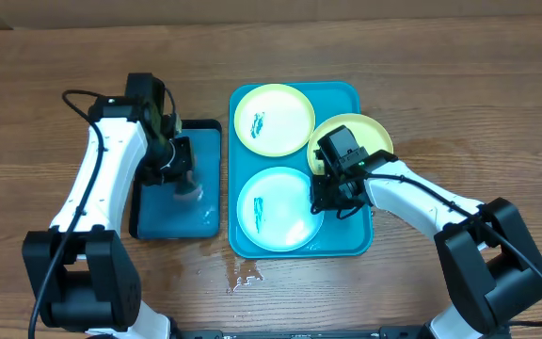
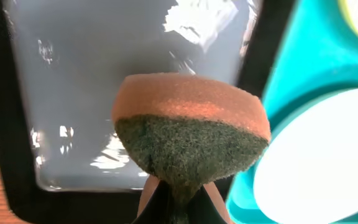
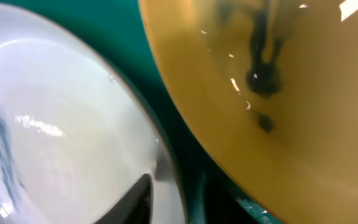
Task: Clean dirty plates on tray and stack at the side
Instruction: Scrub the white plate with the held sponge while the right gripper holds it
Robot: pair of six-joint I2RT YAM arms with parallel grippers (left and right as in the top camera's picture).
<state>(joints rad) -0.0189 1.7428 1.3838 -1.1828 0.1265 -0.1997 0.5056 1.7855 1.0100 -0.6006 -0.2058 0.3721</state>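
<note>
The teal tray (image 1: pixel 346 94) holds three plates. One yellow-green plate (image 1: pixel 273 119) lies at the back left with a teal smear. A second plate (image 1: pixel 360 137) leans tilted on the right rim, and its dark smear shows in the right wrist view (image 3: pixel 278 93). A pale white plate (image 1: pixel 278 209) lies at the front, smeared too (image 3: pixel 61 137). My right gripper (image 1: pixel 332 196) is at this plate's right rim. One dark finger (image 3: pixel 135 199) lies on its inner edge and the other finger is hidden. My left gripper (image 2: pixel 178 202) is shut on an orange-and-green sponge (image 2: pixel 191 134).
The sponge (image 1: pixel 187 191) hangs over a small black-rimmed blue tray (image 1: pixel 205 141) left of the teal tray, with wet, shiny water in it (image 2: pixel 73 93). A small puddle (image 1: pixel 245 276) lies on the wooden table in front of the teal tray.
</note>
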